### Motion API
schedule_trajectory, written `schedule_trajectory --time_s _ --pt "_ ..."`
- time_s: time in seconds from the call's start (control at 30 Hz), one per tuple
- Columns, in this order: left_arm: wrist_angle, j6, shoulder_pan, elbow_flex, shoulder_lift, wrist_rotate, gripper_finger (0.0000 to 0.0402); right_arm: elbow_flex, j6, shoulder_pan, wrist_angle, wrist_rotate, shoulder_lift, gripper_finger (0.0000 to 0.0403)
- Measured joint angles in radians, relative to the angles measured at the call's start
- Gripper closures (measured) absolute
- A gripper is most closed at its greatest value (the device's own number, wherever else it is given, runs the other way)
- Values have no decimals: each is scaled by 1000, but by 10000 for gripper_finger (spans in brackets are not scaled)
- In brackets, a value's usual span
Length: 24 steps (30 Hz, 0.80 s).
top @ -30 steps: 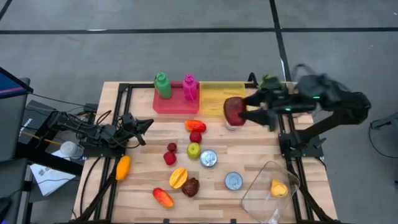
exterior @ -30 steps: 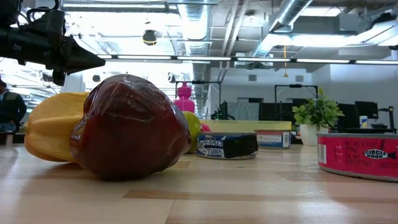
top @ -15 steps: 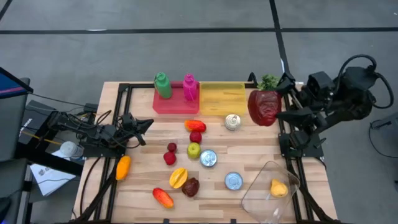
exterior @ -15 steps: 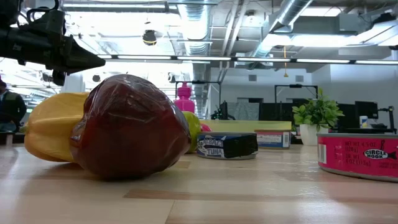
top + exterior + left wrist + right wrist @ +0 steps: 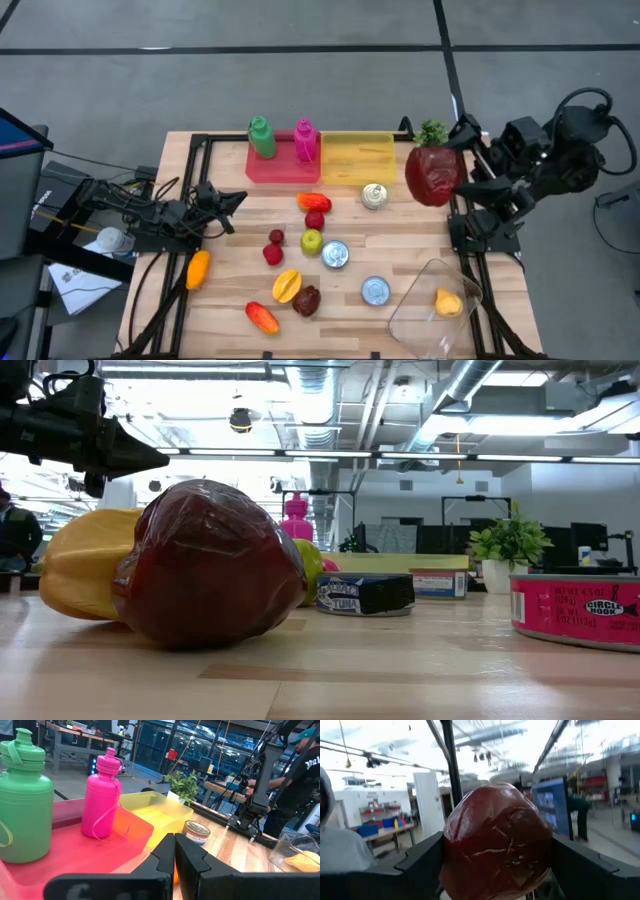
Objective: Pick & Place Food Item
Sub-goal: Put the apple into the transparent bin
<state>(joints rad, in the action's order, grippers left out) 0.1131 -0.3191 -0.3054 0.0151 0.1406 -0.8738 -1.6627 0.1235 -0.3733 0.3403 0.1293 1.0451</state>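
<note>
Overhead view of a wooden table (image 5: 410, 250). At the left edge, the left gripper (image 5: 228, 200) rests low with its fingers pressed together, holding nothing. Toward the upper middle sit a red tray (image 5: 282, 167) with a green bottle (image 5: 262, 137) and a pink bottle (image 5: 305, 140), then a yellow tray (image 5: 357, 158). At the upper right edge, the right gripper (image 5: 452, 172) holds a dark red food item (image 5: 432, 174) in the air, its fingers spread wide on either side of it, gripping it between them.
</note>
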Motion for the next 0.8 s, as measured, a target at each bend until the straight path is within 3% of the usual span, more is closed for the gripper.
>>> schedule_trajectory --time_s 0.1,0.5,0.8 --pt "0 0 0 0 0 0 401 -1 62 0 67 14 -9 81" --pt "0 0 0 0 0 0 401 0 378 2 520 231 -20 81" --pt "0 0 0 0 0 0 401 0 555 2 707 238 -27 81"
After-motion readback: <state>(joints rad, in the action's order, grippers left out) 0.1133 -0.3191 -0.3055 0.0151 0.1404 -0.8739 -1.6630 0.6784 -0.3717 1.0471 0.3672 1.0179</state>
